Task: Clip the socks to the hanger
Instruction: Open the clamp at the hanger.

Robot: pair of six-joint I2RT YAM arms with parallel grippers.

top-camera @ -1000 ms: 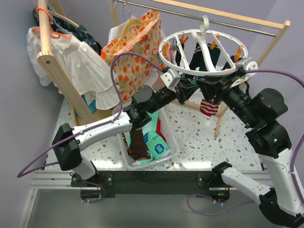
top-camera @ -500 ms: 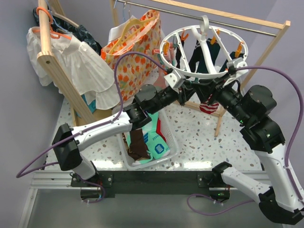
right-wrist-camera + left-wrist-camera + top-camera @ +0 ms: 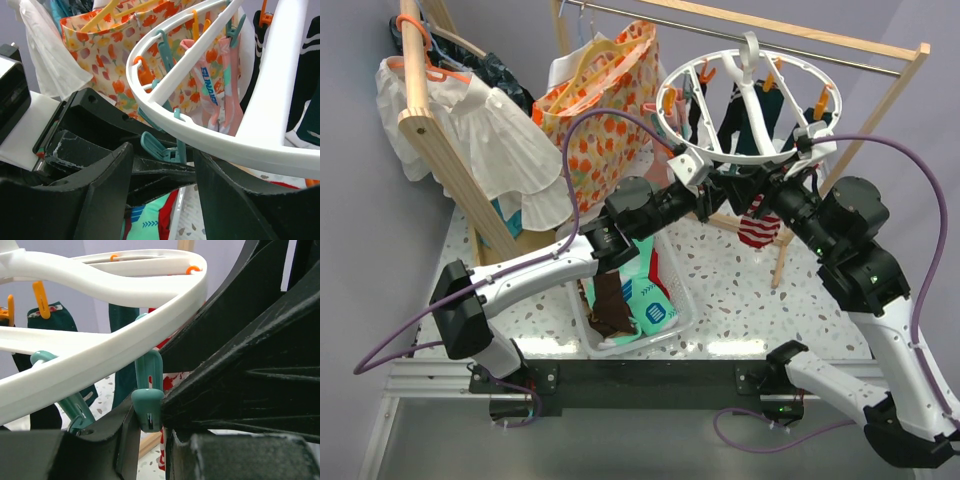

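White ring hanger tilted; teal socks clipped inside; red-striped sock beneath, by teal clip.

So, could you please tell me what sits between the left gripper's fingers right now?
A teal clip hanging from the white ring of the hanger sits there, pinched in the left gripper; the left wrist view shows it.

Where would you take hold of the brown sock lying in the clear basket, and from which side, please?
Probably from straight above, since the basket walls block the sides. The brown sock lies on top of the pile, running away from the arms, so pinch across its narrow width near the exposed near end; the left arm covers its far end.
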